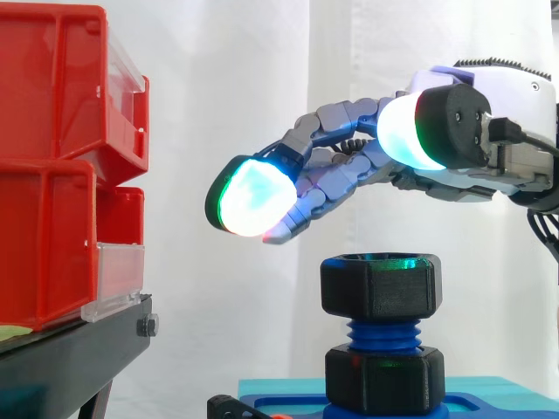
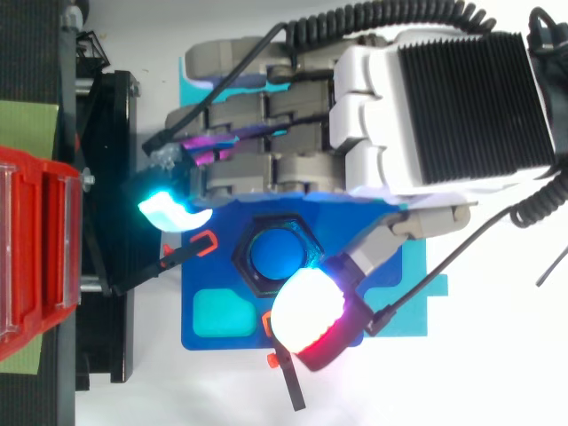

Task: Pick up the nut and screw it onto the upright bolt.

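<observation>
A black hex nut (image 1: 380, 284) sits threaded on the top of the upright blue bolt (image 1: 381, 333), and from above it rings the bolt's blue tip (image 2: 280, 253). A second black nut (image 1: 384, 377) sits at the bolt's foot on the blue base plate (image 2: 213, 266). My hand (image 1: 349, 170) hovers a little above the upper nut, apart from it. Its fingers reach out to the left with nothing between them. One glowing fingertip (image 1: 253, 196) hangs to the left of the nut, and the thumb pad (image 2: 306, 311) stands over the plate's near side.
Red bins (image 1: 52, 131) are stacked on a black stand (image 1: 70, 349) at the left, close to the fingertips. A teal block (image 1: 279, 388) carries the blue plate. A white curtain hangs behind.
</observation>
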Motion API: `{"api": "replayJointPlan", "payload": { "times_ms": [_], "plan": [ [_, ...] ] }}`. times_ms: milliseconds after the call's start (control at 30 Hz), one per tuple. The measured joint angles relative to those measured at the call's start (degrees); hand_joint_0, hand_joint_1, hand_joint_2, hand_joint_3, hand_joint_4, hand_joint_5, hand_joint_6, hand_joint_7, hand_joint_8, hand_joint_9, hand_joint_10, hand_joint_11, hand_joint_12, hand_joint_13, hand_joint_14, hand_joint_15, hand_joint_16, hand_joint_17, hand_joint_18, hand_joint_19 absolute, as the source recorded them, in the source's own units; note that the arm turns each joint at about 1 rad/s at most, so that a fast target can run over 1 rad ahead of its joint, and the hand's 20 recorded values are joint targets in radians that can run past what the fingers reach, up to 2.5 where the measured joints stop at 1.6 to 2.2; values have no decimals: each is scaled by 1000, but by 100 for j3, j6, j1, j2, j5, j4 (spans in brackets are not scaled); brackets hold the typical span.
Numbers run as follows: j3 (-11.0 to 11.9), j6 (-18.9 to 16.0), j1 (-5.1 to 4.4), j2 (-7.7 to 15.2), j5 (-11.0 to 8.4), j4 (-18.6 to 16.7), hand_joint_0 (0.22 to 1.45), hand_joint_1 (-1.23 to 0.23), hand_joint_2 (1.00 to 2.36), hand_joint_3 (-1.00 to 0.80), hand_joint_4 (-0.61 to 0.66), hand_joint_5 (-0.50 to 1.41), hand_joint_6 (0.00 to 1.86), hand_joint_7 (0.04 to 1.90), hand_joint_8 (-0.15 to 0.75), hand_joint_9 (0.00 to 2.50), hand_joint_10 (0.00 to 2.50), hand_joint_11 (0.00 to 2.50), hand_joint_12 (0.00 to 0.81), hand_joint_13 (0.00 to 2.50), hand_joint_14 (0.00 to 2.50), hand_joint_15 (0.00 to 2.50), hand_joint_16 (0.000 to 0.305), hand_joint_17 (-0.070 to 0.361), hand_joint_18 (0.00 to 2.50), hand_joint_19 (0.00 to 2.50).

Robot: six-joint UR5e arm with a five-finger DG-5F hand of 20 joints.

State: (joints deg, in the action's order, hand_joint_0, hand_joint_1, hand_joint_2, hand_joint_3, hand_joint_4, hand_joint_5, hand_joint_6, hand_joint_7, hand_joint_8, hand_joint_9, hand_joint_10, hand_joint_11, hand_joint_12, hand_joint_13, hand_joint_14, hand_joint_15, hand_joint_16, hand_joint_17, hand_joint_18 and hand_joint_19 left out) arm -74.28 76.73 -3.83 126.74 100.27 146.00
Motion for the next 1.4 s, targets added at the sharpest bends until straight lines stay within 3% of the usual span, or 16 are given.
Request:
{"api": "replayJointPlan", "payload": {
  "times_ms": [333, 667, 1033, 1400],
  "plan": [
    [-6, 4, -137, 0, -144, 382, 529, -188, 1000, -500, 228, -50, 504, 955, 211, 877, 0, 0, 112, 628, 0, 0, 4, 8, 244, 0],
    [-8, 0, -146, 0, -137, 543, 539, -207, 1000, -500, 225, -31, 505, 1184, 226, 943, 0, 0, 107, 698, 0, 0, 2, 5, 304, 0],
    [-8, -9, -27, 0, -97, 551, 544, -223, 1000, -500, 176, -19, 504, 1383, 233, 960, 0, 0, 109, 734, 0, 0, 2, 3, 346, 0],
    [-8, -9, 190, 0, 125, 520, 551, -240, 1000, -500, 120, 10, 502, 1570, 231, 1055, 0, 0, 102, 805, 0, 0, 0, 1, 414, 0]
  ]
}}
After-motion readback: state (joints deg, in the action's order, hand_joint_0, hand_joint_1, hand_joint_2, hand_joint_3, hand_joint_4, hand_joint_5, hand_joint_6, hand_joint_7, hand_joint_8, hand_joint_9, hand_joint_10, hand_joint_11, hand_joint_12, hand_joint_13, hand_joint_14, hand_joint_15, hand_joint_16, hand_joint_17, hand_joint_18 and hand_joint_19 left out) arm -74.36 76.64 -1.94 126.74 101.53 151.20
